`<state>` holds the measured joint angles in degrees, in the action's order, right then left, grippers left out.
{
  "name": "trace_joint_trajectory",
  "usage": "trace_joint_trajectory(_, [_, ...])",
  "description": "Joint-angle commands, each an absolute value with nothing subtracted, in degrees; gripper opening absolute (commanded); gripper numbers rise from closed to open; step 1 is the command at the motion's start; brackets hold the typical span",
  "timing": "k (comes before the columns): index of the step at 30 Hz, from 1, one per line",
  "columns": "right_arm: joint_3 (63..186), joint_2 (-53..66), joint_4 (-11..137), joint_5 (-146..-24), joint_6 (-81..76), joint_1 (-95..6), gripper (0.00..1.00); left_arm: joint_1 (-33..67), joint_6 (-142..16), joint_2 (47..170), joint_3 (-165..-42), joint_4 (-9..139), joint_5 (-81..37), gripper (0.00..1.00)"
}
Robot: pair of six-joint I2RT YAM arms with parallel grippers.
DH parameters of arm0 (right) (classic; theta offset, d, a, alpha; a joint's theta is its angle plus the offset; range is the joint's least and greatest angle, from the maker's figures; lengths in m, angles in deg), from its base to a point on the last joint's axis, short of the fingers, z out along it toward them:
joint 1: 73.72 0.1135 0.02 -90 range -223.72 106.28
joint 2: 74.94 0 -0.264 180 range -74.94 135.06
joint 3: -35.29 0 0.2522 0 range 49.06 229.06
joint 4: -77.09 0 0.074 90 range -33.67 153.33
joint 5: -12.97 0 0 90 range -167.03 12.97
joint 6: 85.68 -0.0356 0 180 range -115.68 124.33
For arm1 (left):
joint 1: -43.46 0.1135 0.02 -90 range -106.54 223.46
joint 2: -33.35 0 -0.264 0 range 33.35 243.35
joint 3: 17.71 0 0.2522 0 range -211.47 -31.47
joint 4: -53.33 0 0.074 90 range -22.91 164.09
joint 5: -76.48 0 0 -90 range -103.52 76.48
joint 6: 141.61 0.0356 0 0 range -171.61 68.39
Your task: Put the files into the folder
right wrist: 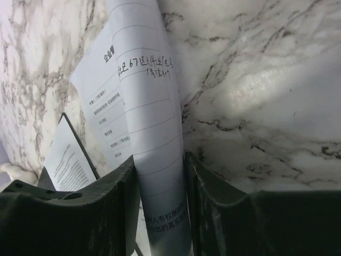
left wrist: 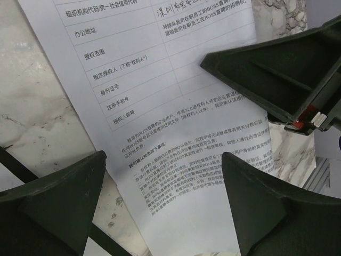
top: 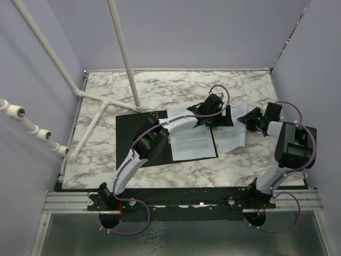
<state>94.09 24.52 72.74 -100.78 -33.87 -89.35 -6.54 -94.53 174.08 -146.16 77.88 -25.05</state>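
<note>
Left of the folder (top: 133,141) a white pipe frame (top: 80,92) stands on the marble table (top: 106,170). The folder lies open and flat, black inside up, and one printed sheet (top: 192,143) lies on its right half, square to its edges. The left arm reaches across the folder, so the left claw (top: 216,118) hangs at the far right corner. In the left wrist view the left claw (left wrist: 162,160) is spread wide over printed paper and grips nothing; whether its fingers (left wrist: 64,197) touch the page cannot be told. Just right of the folder the remaining files (top: 233,133) lie wholly on the marble, tilted, with a narrow strip of marble between them and the folder's right side. I cannot tell whether this is one page or two. Farther right still, the right claw (top: 251,120) meets the outer edge of these files. Its wrist view shows the right claw (right wrist: 160,160) closed down to a narrow slot – a curled page (right wrist: 149,106) is pinched between the two fingers (right wrist: 114,197), bowed up off the table.
</note>
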Motion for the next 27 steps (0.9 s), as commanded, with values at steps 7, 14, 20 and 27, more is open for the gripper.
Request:
trace_joint_trajectory(7, [95.8,14.55,58.06,-96.94,-33.12,-88.88,0.33,-7.19,-91.96,169.81,-145.75,81.25,-28.24,0.93])
trace_joint_trajectory(14, [98.32,5.03,52.63,-95.93,-32.02,-88.84,0.25,-7.29,-90.63,162.12,-143.93,81.29,-28.01,0.95])
trace_joint_trajectory(20, [99.72,-1.96,49.45,-97.83,-30.91,-88.85,0.24,-7.3,-90.61,155.28,-141.17,81.24,-26.72,0.95])
trace_joint_trajectory(27, [99.56,-9.55,50.76,-107.12,-30.88,-88.84,0.24,-7.22,-90.65,147.41,-134.67,81.24,-24.1,0.95])
